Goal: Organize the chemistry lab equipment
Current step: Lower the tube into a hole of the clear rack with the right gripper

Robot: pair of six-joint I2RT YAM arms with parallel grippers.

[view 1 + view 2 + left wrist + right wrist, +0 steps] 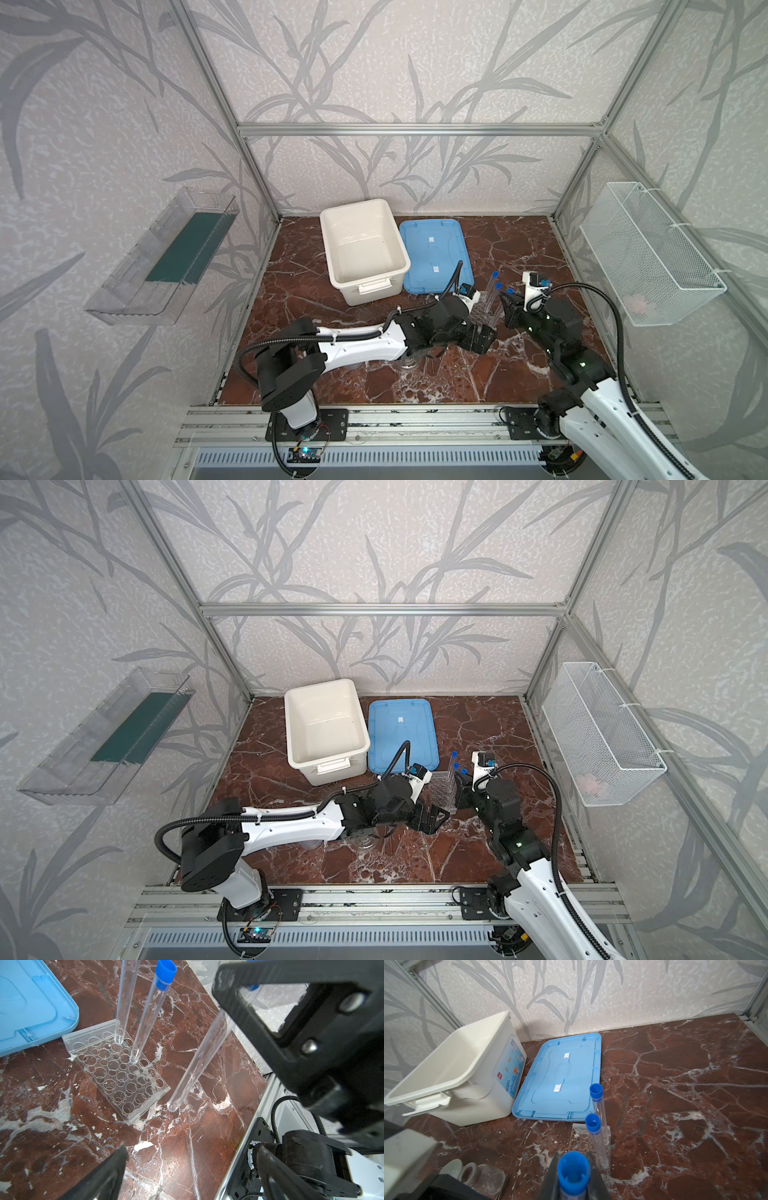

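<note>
I grip the tube (200, 1059), seemingly at its cap, in the right gripper (573, 1171): light, slick, brittle. Left gripper (482, 338) gapes empty.

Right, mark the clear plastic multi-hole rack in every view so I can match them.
Top view: clear plastic multi-hole rack, right of centre, off the near corner of the flat light-blue lid.
Top view: same spot.
Left wrist: beside that lid corner, two clear tubes standing in it.
Right wrist: between the lid and the held blue-capped clear tube, at.
Shared landmark: the lid.
</note>
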